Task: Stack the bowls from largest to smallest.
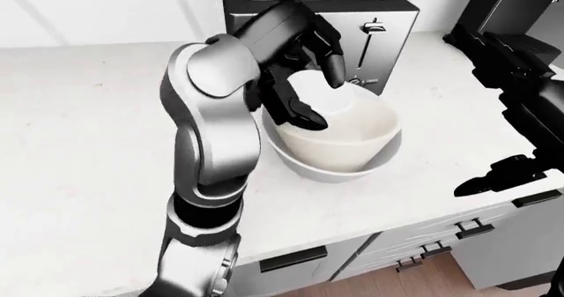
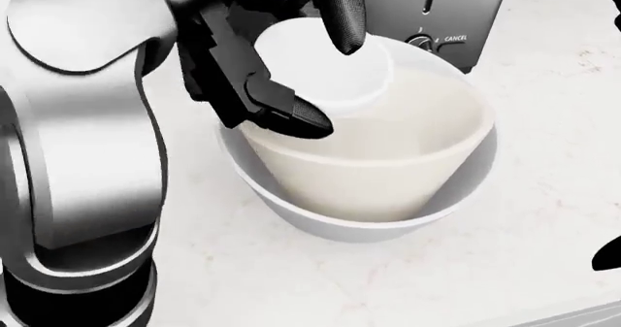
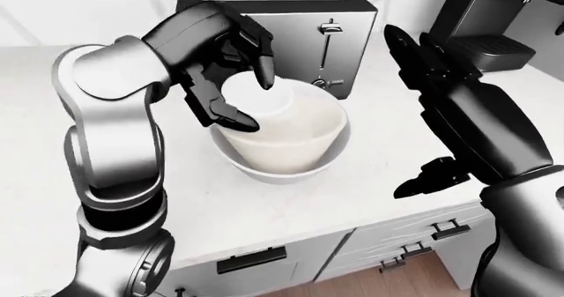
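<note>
A large pale grey bowl (image 2: 291, 212) stands on the white counter (image 2: 544, 218) with a cream bowl (image 2: 398, 170) nested inside it. My left hand (image 2: 325, 79) is shut on a small white bowl (image 2: 320, 65). It holds that bowl tilted over the far-left rim of the cream bowl, with the thumb (image 2: 291, 116) under it and a finger (image 2: 341, 21) over its top. My right hand (image 3: 428, 181) hangs open and empty at the counter's edge, to the right of the bowls.
A silver toaster (image 1: 352, 13) stands just above the bowls in the left-eye view. A dark coffee machine (image 3: 494, 13) is at the top right. Drawers with black handles (image 1: 291, 257) run below the counter edge.
</note>
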